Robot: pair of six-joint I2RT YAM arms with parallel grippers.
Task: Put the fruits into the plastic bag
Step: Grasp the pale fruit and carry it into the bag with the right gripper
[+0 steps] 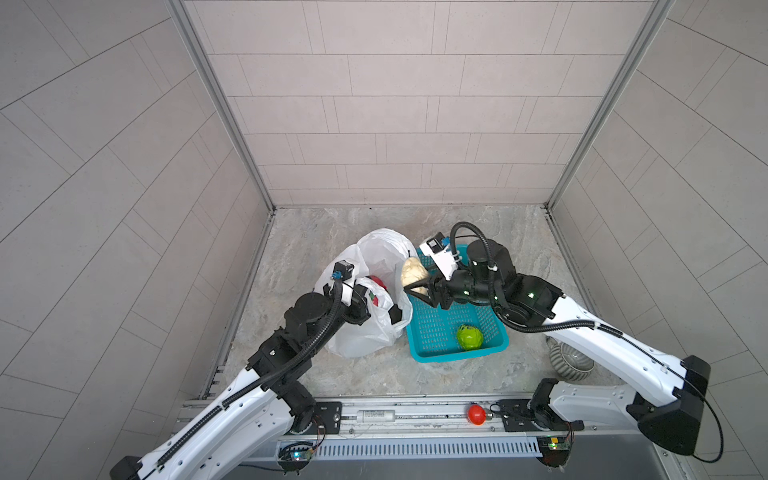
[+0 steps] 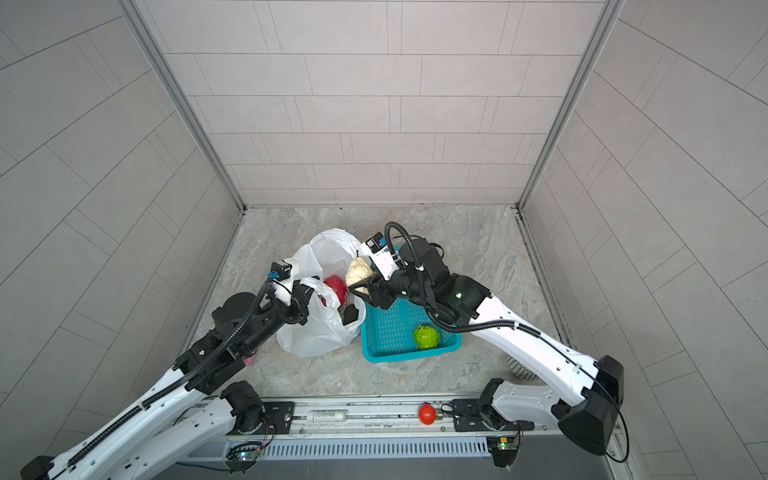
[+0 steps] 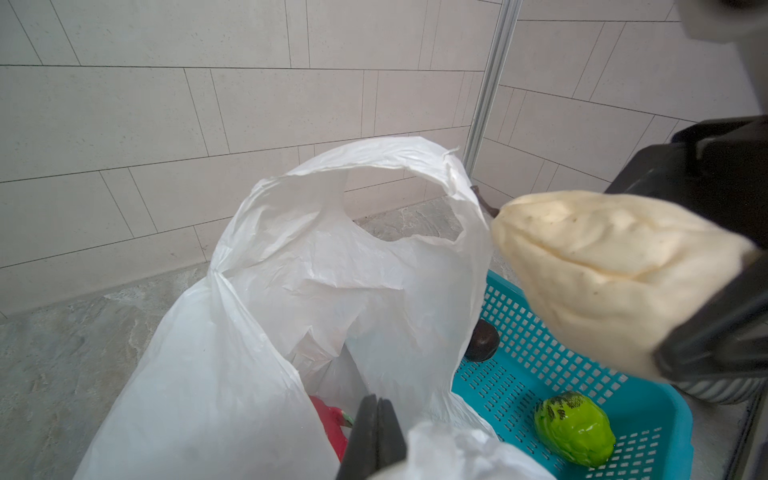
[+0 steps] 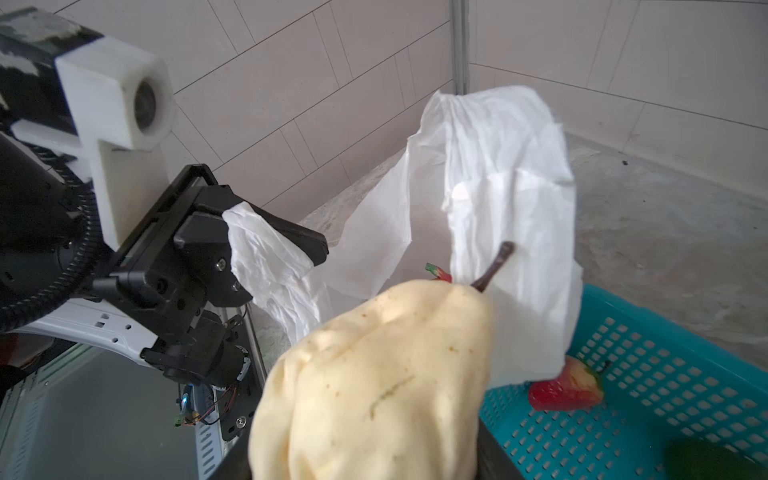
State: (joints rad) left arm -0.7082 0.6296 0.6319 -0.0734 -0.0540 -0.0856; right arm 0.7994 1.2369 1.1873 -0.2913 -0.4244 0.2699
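White plastic bag (image 1: 365, 336) stands open on desk (image 1: 299, 249), just beside teal basket (image 1: 436, 328); one handle pinched between left fingers (image 3: 368, 432), pressed tight together. In air over basket edge, near bag mouth: cream knobbly fruit (image 1: 413, 270), held by right fingers (image 3: 715, 332), half spread around it. Red dragon fruit (image 2: 336, 287) inside bag. In basket lie green bumpy fruit (image 1: 469, 336) and dark avocado (image 3: 482, 347).
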